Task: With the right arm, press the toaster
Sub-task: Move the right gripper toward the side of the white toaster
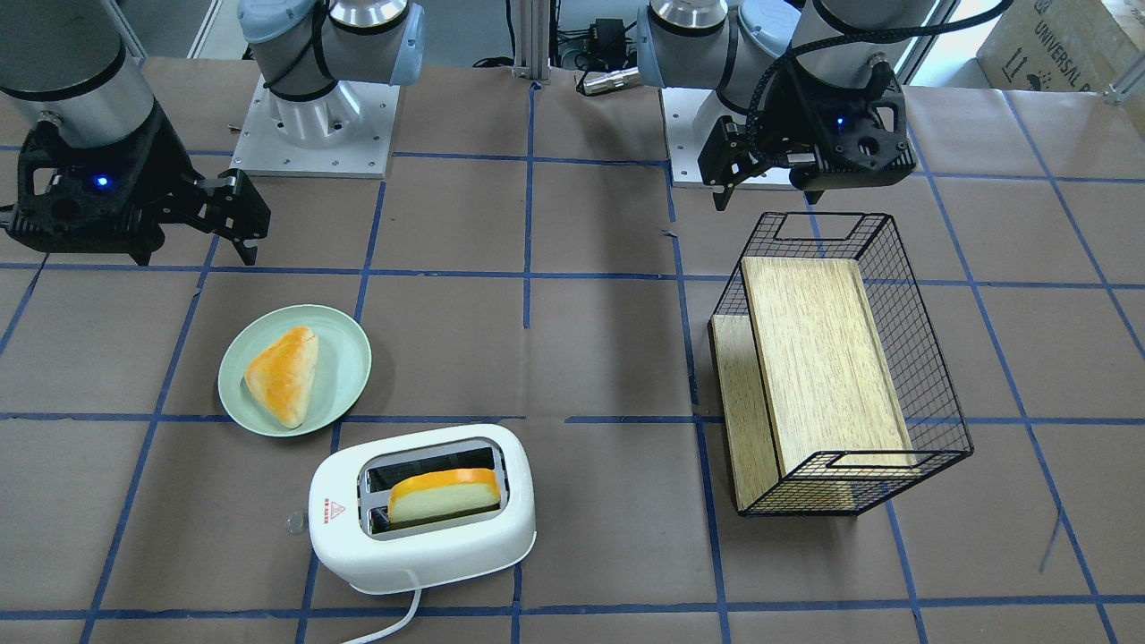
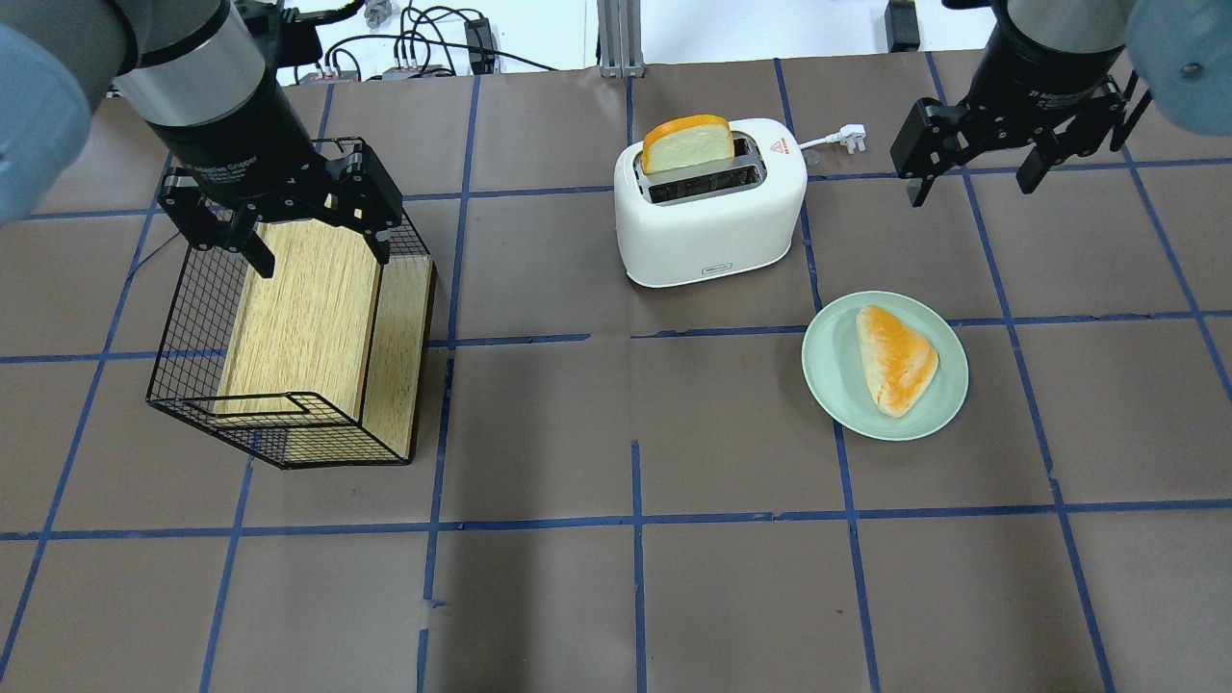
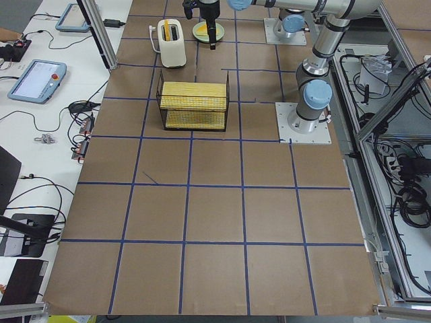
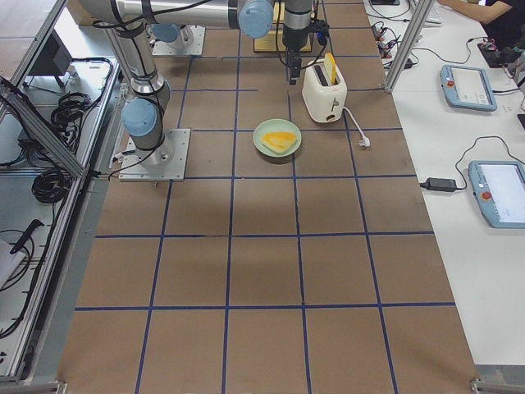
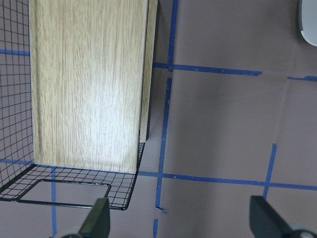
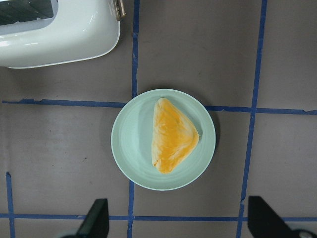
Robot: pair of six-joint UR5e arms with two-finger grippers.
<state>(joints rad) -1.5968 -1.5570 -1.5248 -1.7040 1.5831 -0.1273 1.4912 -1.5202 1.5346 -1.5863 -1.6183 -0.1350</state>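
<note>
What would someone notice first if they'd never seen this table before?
Probably the white toaster on the side away from the robot, an orange-crusted bread slice standing out of one slot. Near it, a pale green plate holds a triangular pastry. On the robot's left, a black wire basket with pale wood inside sits below the open left gripper.

Toaster (image 1: 465, 547), lower centre: smooth glossy white plastic shell. Slot rim (image 2: 707, 180) grey, looks like metal. Bread slice (image 1: 445, 501) in it: matt spongy face, shiny orange crust. Plate (image 1: 351, 358), left of frame: smooth pale green, faint sheen. Pastry (image 1: 284, 376): glazed orange top. Basket (image 1: 930, 358), right: thin black wire, holding pale matt grained wood board (image 1: 818, 367). Bench (image 1: 608, 340): matt brown paper, blue tape (image 1: 528, 241) lines. Right arm (image 1: 72, 80): brushed grey metal. Right end effector (image 2: 972, 183): matt black plastic.
</note>
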